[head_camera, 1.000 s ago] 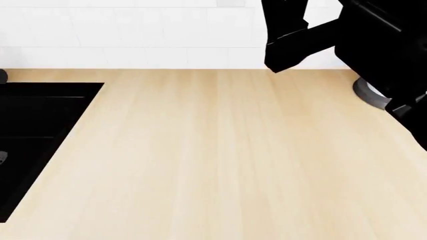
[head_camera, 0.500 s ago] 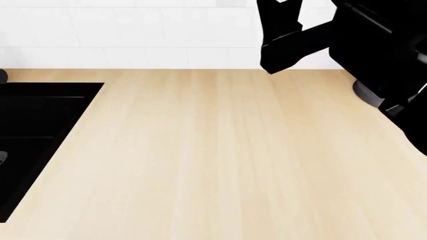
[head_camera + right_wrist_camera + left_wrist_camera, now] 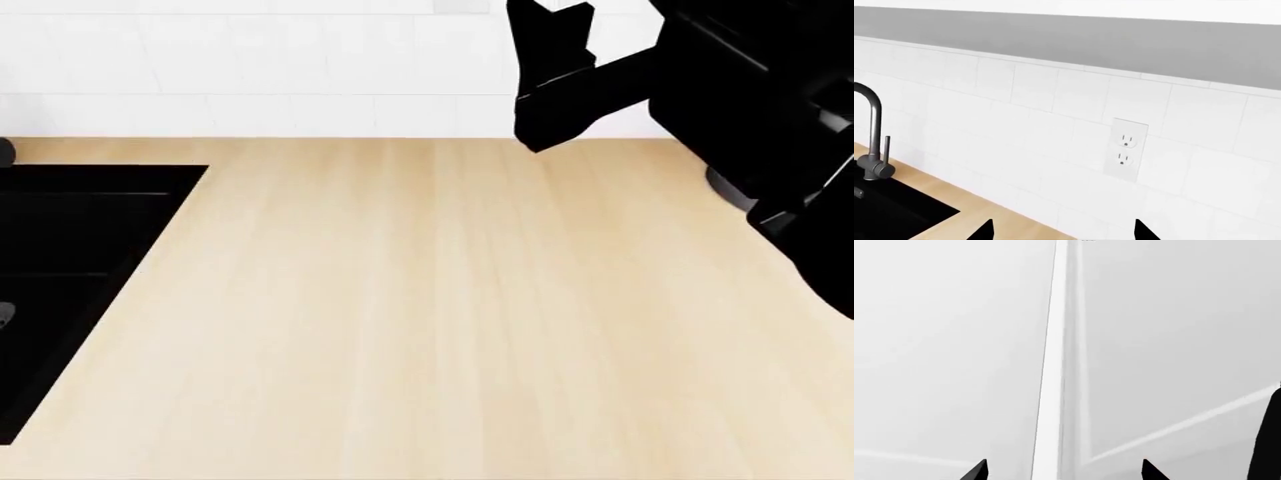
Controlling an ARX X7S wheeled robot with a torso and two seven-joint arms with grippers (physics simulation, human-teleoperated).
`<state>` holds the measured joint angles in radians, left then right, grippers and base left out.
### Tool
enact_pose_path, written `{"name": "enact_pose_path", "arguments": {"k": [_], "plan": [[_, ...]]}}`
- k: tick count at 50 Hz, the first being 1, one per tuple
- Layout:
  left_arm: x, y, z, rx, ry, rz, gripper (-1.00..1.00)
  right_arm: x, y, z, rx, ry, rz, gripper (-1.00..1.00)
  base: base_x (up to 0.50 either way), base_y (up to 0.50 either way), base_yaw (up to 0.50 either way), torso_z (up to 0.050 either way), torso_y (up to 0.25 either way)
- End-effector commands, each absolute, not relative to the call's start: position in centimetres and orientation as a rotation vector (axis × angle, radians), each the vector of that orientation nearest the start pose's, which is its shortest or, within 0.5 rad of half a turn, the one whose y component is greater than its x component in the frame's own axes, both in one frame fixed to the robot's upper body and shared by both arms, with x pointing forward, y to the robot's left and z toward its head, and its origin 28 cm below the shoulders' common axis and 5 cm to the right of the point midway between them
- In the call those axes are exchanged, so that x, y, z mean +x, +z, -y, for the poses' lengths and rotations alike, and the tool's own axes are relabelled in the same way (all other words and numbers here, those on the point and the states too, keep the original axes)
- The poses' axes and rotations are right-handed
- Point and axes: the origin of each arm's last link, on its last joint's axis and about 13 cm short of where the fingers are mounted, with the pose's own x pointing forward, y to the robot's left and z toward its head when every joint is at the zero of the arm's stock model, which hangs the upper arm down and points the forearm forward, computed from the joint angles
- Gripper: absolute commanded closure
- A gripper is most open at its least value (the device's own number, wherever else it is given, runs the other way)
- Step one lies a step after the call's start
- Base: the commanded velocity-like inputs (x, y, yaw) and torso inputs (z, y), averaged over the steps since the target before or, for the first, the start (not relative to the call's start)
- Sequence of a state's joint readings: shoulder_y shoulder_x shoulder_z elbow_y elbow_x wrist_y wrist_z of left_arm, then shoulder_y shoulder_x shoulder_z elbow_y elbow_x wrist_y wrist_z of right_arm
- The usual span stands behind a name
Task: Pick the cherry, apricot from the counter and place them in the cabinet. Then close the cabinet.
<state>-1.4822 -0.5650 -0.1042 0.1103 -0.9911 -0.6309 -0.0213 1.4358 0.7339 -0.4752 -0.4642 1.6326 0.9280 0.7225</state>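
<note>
Below the raised right gripper [image 3: 550,60], the counter [image 3: 441,320] is lying bare in the head view, with neither cherry nor apricot showing in any view, so their places, the way they are pointing and their long axes cannot be told. That gripper is hanging up near the tiled wall [image 3: 1054,125], facing an outlet [image 3: 1125,149], a faucet [image 3: 873,135] and a black sink [image 3: 67,260] off to its side; its two tips are peeking in well apart at the frame edge, so it is looking spread and holding nothing. The left gripper [image 3: 1062,471] is facing white cabinet doors [image 3: 954,350] at close range, with its tips likewise set apart and nothing between them. By judgement, both fruits will be handling light, smooth and easily bruised: the cherry is likely rolling at a touch and best pinched across its round body rather than its stem, the apricot across its shorter width, gently.
</note>
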Motion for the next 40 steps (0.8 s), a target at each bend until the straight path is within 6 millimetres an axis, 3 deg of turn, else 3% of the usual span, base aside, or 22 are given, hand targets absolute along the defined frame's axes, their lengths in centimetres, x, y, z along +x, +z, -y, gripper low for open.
{"name": "enact_pose_path", "arguments": {"k": [1,19,40], "plan": [[26.9,46.6,-31.0,-0.287,-0.495,1.032,-1.0,22.3,35.6,11.1,-0.124,0.422,0.226,-1.0,0.0,0.0,0.0,0.0,0.0],[29.1,48.6,-28.8,-0.231,-0.67,0.974,-1.0,22.6,35.7,10.9,-0.126,0.427,0.227,-1.0,0.0,0.0,0.0,0.003,0.001],[30.0,50.7,-25.3,-0.032,-0.809,0.851,-1.0,22.6,35.4,10.9,-0.122,0.424,0.226,-1.0,0.0,0.0,0.0,0.002,0.001]]}}
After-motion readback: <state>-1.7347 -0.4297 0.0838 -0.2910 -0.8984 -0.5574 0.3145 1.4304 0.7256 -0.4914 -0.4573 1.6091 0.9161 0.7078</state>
